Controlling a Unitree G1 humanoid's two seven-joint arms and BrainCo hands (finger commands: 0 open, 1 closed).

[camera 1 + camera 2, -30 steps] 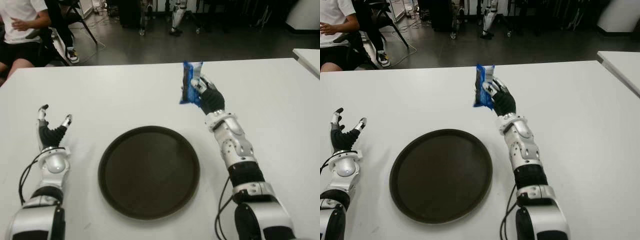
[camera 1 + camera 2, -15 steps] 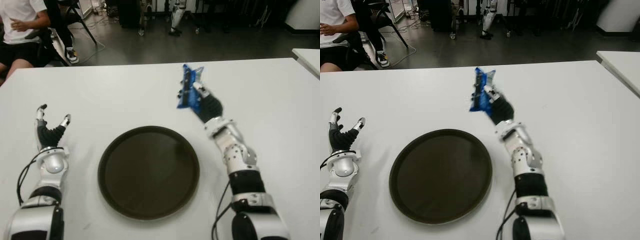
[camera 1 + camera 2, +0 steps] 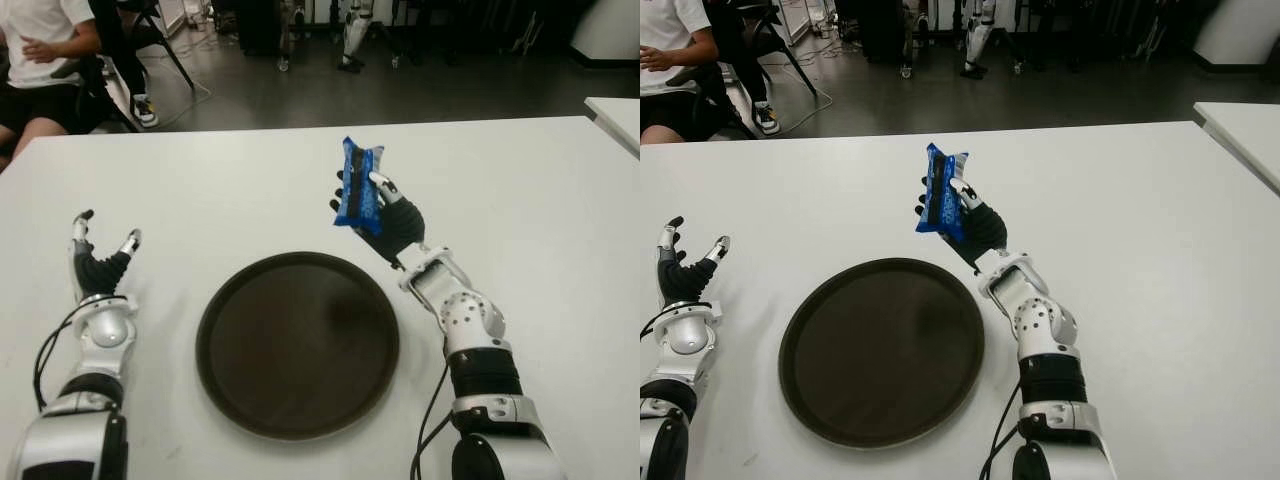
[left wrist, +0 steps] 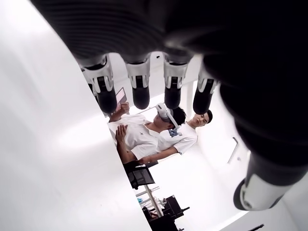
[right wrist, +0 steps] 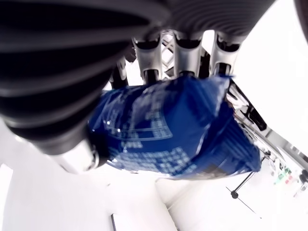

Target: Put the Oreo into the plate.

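Observation:
My right hand (image 3: 385, 220) is shut on a blue Oreo packet (image 3: 358, 191), held upright in the air just beyond the far right rim of the round dark plate (image 3: 298, 343). In the right wrist view the fingers (image 5: 186, 56) curl over the blue packet (image 5: 173, 131). The plate lies bare at the middle of the white table (image 3: 220, 190). My left hand (image 3: 100, 262) shows at the left of the plate, fingers spread and holding nothing.
A second white table (image 3: 615, 115) starts at the far right. A seated person (image 3: 40, 60) and chairs are beyond the table's far left corner. Stands and legs of equipment line the dark floor behind.
My right hand has carried the Oreo packet leftward and nearer, from beyond the plate's right side toward its far right rim. The left hand has not moved.

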